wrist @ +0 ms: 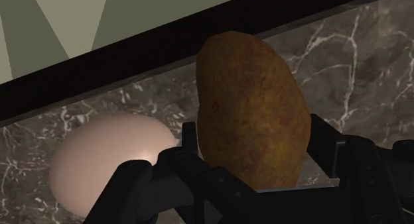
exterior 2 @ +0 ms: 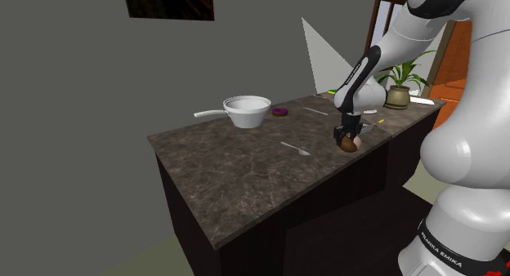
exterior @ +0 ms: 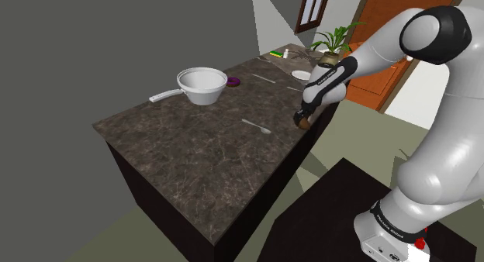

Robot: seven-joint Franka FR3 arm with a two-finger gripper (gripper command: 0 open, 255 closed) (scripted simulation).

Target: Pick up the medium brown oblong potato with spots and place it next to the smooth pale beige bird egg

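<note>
Your gripper (wrist: 254, 146) is clamped on the potato (wrist: 247, 90) low over the counter (wrist: 371, 50), just beside the egg (wrist: 106, 163) near the edge, so releasing it tilted could nudge the egg or roll either off

Dark veined stone counter (exterior: 194, 152) carries a white saucepan (exterior: 203, 84) with its handle toward the shoulder view's left, a small purple item (exterior: 234, 82) just beside it, a grey spoon (exterior: 256, 127) mid-top, a white plate (exterior: 300, 74) and potted plant (exterior: 332, 47) at the far end, and a pale beige egg (wrist: 113, 160) near the edge.
</note>
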